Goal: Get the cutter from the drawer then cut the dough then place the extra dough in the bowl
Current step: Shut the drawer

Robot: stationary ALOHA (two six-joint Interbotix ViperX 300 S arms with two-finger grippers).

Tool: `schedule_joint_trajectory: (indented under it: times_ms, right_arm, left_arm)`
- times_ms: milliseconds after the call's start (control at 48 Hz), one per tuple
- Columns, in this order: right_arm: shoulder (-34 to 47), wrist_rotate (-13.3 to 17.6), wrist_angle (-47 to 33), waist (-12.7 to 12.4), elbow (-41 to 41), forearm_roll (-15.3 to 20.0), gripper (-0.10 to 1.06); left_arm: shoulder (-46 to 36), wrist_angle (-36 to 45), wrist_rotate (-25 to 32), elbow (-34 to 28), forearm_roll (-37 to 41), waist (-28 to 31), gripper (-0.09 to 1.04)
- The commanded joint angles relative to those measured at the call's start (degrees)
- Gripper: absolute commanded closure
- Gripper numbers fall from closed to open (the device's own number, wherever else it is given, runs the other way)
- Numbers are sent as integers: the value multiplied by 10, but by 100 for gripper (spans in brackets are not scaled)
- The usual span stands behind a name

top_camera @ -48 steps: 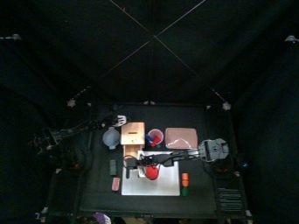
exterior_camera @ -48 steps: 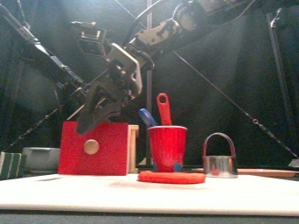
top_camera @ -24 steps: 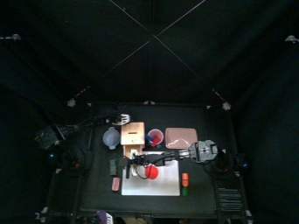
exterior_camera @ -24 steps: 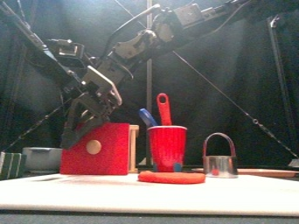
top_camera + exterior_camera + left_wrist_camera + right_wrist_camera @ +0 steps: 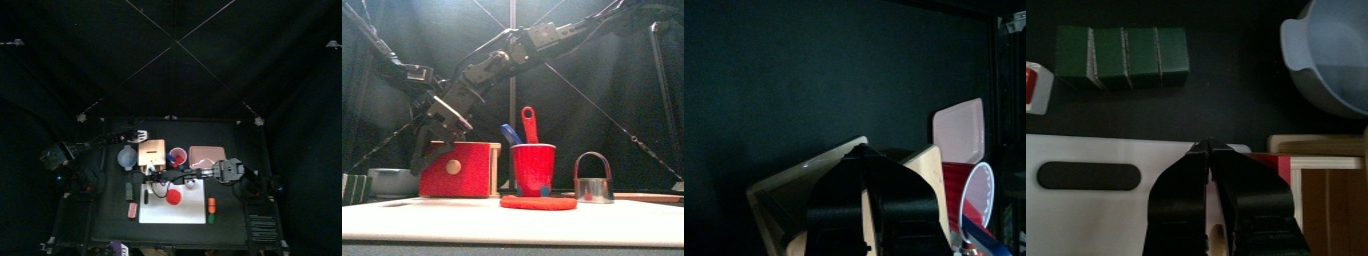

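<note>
I'm watching the wooden box [image 5: 460,172] most. It's looking level with both tools crowding it, and the red cup [image 5: 532,166] is standing just beside it, so a slip or shove is risking knocking the cup over. The right tool [image 5: 1204,150] is sitting pinched together with nothing between. The left tool [image 5: 861,152] is looking together too, over the box. The cutter [image 5: 592,181] is standing right of the cup, near the dough [image 5: 539,202]. It's sitting upright, long axis vertical, wire handle arching up.

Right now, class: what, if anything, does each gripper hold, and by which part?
Right gripper: shut, holding nothing. Left gripper: at the wooden box; a hold cannot be told.
</note>
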Motion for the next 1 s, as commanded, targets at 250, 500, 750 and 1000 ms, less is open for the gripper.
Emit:
schedule_joint_trajectory:
  times_ms: [250, 500, 750, 1000]
  right_arm:
    - [-9, -2, -2, -32, -33, -17, 59]
    - [11, -2, -1, -39, -64, -30, 59]
    - [18, -4, 4, -41, -82, -28, 59]
    - [-19, -6, 9, 4, -83, -20, 59]
  left_arm:
    - [-4, 4, 1, -4, 2, -2, 65]
    - [-4, 4, 1, -4, 2, -2, 65]
    - [-5, 2, 1, -4, 3, 0, 65]
    - [-35, -6, 1, -1, 46, 3, 65]
